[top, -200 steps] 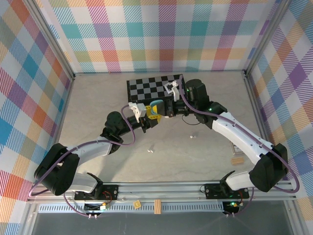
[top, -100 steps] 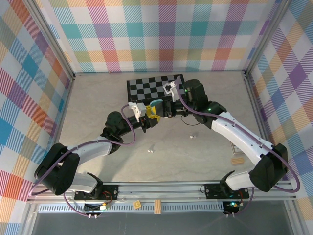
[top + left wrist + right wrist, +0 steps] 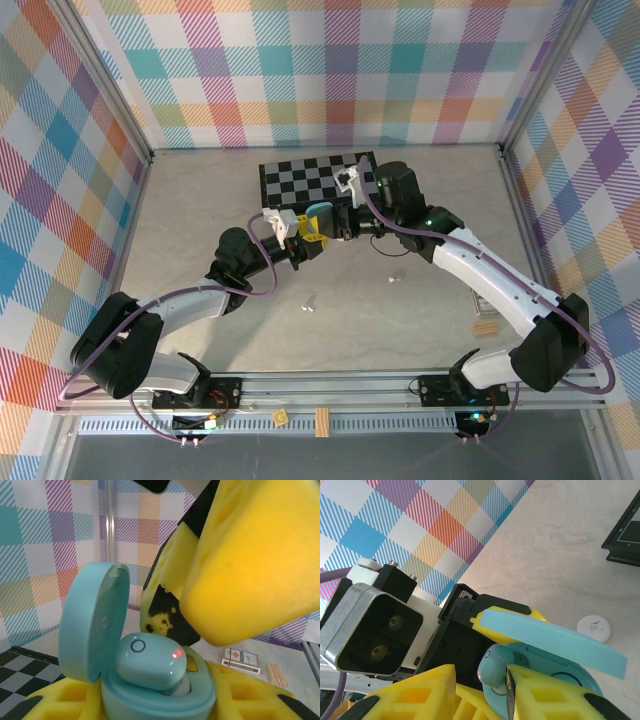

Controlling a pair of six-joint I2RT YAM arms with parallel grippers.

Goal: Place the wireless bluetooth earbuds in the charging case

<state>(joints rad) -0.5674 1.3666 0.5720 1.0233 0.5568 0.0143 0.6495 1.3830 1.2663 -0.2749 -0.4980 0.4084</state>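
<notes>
My left gripper [image 3: 306, 240] is shut on a light blue charging case [image 3: 320, 217], held above the table with its lid [image 3: 92, 625] swung open. A light blue earbud [image 3: 150, 660] with a small red light rests in the case's well [image 3: 495, 666]. My right gripper [image 3: 343, 228] hovers right at the case, and its yellow fingers [image 3: 250, 560] stand apart on either side of the earbud. One pad [image 3: 545, 690] touches the earbud; the other leaves a gap. Two white earbuds [image 3: 308, 307] [image 3: 393, 279] lie on the table nearer the bases.
A checkerboard [image 3: 300, 180] lies behind the grippers. A small card box [image 3: 241, 660] and a wooden block [image 3: 485, 327] sit to the right. A white disc [image 3: 593, 628] lies on the table under the case. More wooden blocks [image 3: 322, 420] rest on the front rail.
The right wrist has stayed in about the same place. The left arm and the case have stayed put.
</notes>
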